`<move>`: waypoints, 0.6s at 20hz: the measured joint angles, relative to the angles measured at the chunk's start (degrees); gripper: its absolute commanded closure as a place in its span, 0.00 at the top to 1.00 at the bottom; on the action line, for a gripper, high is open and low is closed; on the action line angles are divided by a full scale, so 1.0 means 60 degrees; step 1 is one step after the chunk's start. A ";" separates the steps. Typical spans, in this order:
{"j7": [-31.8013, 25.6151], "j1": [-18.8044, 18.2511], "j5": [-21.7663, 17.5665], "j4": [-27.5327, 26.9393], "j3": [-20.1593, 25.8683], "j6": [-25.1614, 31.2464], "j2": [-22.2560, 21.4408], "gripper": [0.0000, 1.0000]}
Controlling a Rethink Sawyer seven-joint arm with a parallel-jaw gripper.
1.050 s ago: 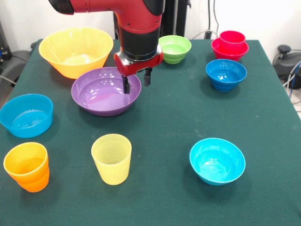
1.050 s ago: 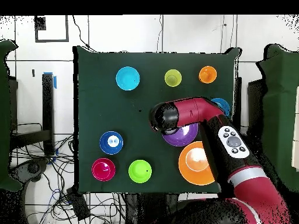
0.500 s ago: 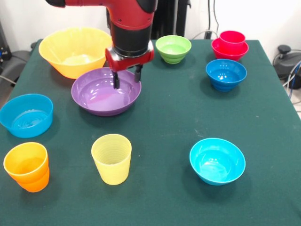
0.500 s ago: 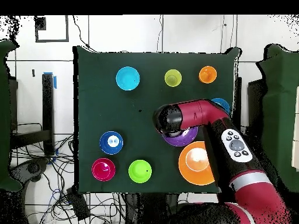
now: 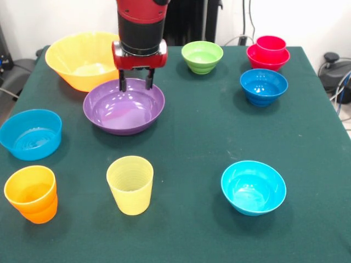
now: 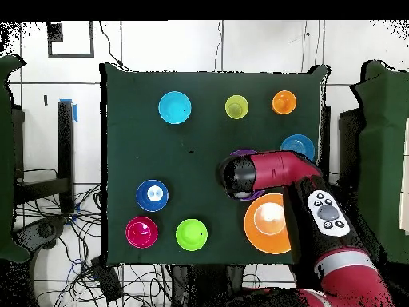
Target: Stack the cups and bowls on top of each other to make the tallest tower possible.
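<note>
The gripper (image 5: 135,85) hangs empty with its fingers spread over the far rim of the purple bowl (image 5: 124,106), the yellow-orange bowl (image 5: 88,59) just behind. The red cup in the red bowl (image 5: 268,52) stands well apart, near the dark blue bowl (image 5: 264,86). From overhead the arm (image 6: 275,169) hides most of the purple bowl

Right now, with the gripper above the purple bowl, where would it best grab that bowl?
Probably the rim, from straight above. The purple bowl is wide, shallow and upright, too broad to span. The gripper hangs open over its far edge, so one finger could go inside the thin wall and the other outside.
</note>
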 measured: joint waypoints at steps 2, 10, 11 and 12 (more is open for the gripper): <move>0.0463 0.0070 0.0004 0.0080 -0.0162 -0.0341 0.0003 1.00; 0.1171 0.0195 0.0008 0.0636 -0.0396 -0.0978 -0.0028 1.00; 0.1171 0.0207 0.0012 0.0708 -0.0397 -0.0978 -0.0043 1.00; 0.1171 0.0218 0.0016 0.0764 -0.0397 -0.0978 -0.0058 1.00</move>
